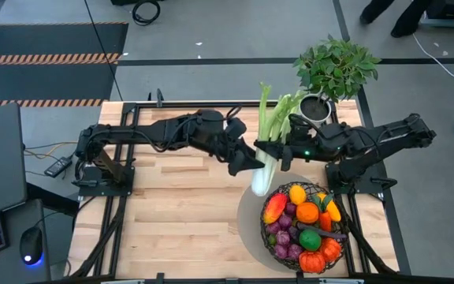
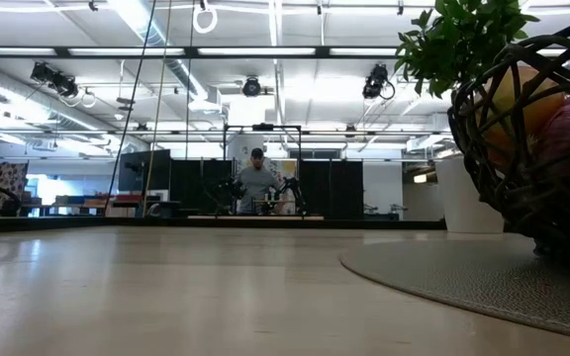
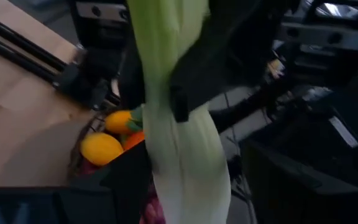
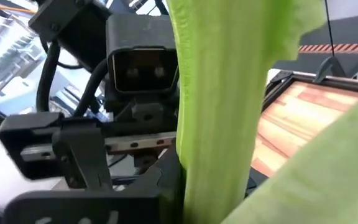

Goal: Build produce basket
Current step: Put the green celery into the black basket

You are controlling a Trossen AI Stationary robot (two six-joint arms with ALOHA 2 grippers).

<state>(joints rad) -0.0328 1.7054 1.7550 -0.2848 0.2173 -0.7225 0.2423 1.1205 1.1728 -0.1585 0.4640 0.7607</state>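
Observation:
The leek [image 1: 268,134] is in the air over the table's middle right. Its green leaves point to the far edge and its white end [image 1: 259,183] to the near edge, just short of the basket [image 1: 268,230]. The dark wire basket stands on a round grey mat and holds the produce [image 1: 306,225]: peppers, an orange, a lime, grapes, small pumpkins. My right gripper [image 1: 277,150] is shut on the leek's stalk. My left gripper [image 1: 252,162] is open, its fingers on either side of the whitish lower stalk [image 3: 188,162]. My right gripper pinches the leek's stalk at its middle [image 4: 210,168], where pale green turns white, between its two fingers [image 3: 188,74]. The fingers come level from the table's right and lie across the stalk. The leek is lifted clear and slants, white end lower.
A leafy potted plant [image 1: 333,67] in a white pot [image 2: 468,193] stands at the far right corner, close behind the leek's leaves. The grey mat [image 1: 247,217] lies under the basket. Bare wood [image 1: 172,205] stretches over the table's left and near middle. A person [image 2: 256,178] sits far behind.

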